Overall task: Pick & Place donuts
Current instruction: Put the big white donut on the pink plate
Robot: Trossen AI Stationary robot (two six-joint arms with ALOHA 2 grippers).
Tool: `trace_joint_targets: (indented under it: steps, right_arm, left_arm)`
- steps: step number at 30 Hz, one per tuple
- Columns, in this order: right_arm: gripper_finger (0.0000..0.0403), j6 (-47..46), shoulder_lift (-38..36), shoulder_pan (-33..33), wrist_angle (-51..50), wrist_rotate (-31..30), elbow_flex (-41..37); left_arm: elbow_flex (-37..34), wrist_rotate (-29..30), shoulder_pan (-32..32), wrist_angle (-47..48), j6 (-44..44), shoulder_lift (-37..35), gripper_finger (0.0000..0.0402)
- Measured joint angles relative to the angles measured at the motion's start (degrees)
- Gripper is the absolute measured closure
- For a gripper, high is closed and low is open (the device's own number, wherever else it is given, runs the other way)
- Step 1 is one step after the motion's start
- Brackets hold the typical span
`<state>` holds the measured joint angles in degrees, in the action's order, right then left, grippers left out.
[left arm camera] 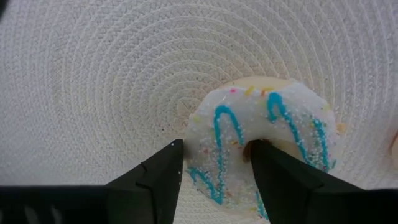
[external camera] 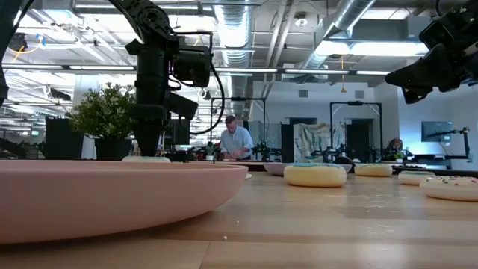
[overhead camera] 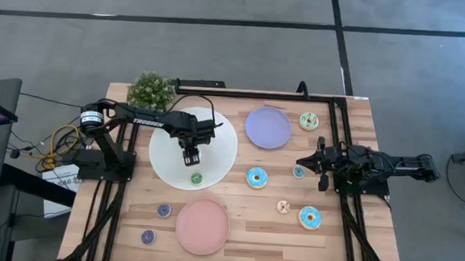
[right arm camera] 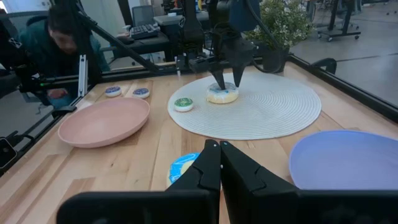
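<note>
A white donut with blue drizzle and sprinkles lies on the round white woven mat. My left gripper comes down on it from above near the mat's middle and is closing on it. A green mini donut lies on the mat's near part. My right gripper hangs shut above the table's right part, just over a light blue donut and touching nothing. In the high view the left gripper hides the white donut. My left gripper is closing around the white donut's ring on one side, one finger in the hole and one outside the rim. The fingers point down from above. The donut's underside rests flat on the mat.
A pink plate lies near, a lilac plate far. More donuts lie loose on the wood, and minis. A potted plant stands at the far left corner. People sit beyond the table.
</note>
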<state>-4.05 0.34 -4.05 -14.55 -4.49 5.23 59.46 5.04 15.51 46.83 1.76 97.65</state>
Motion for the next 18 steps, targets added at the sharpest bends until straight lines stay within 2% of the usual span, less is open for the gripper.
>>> trace_joint_targets:
  steps: [9, 18]
  right_arm:
    - [0.0403, 0.0, 0.0, 0.0, 0.0, 0.0, 0.0]
    - [0.0403, 0.0, 0.0, 0.0, 0.0, 0.0, 0.0]
  left_arm:
    - [0.0, 0.04, 0.0, 0.02, 0.21, 0.0, 0.0252]
    - [0.0, 0.04, 0.0, 0.89, 0.3, 0.0, 0.0255]
